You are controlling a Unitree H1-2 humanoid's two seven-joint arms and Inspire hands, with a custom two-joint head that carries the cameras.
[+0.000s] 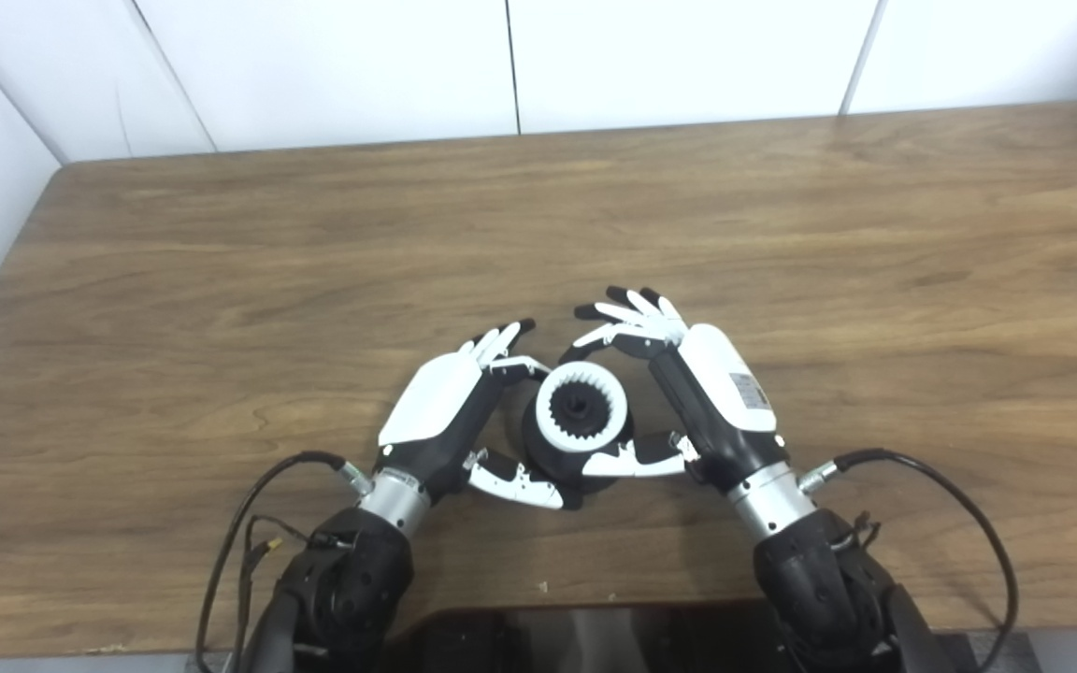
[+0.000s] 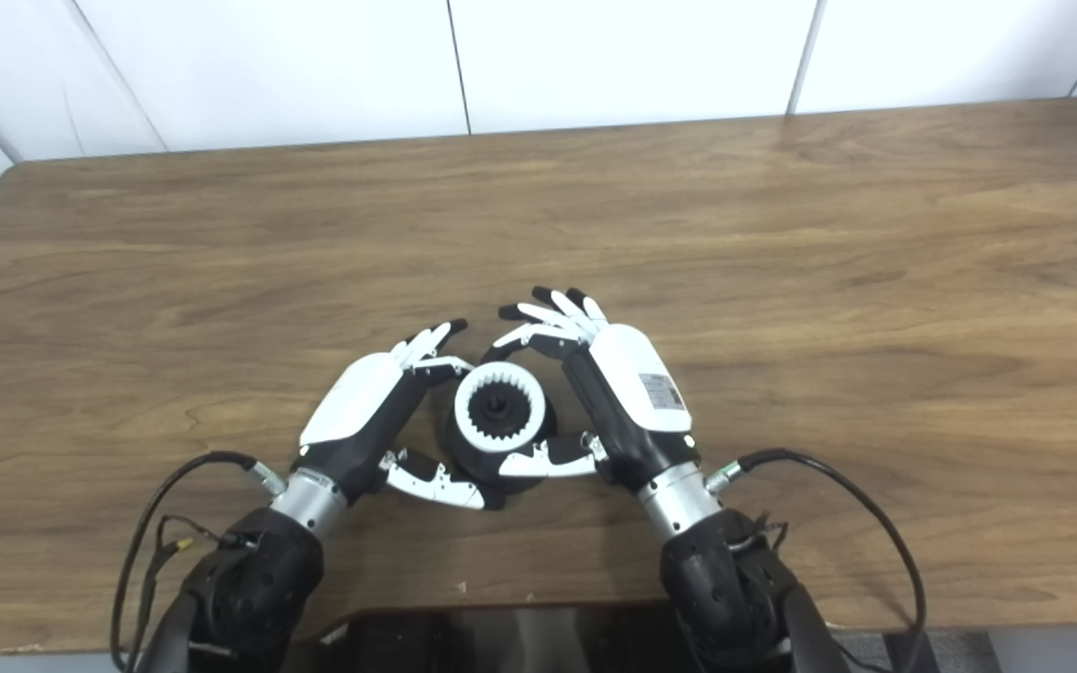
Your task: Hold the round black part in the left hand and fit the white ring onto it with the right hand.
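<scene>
White ring: held on round black part. Left hand cradles part; right hand grips ring. Next: press home.

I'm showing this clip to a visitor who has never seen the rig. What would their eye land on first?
Two robot hands meet near the front middle of the wooden table, cupped around one small assembly. Between them sits the round black part with the toothed white ring on top. The left hand flanks it on one side, the right hand on the other, thumbs reaching in below the ring.
</scene>
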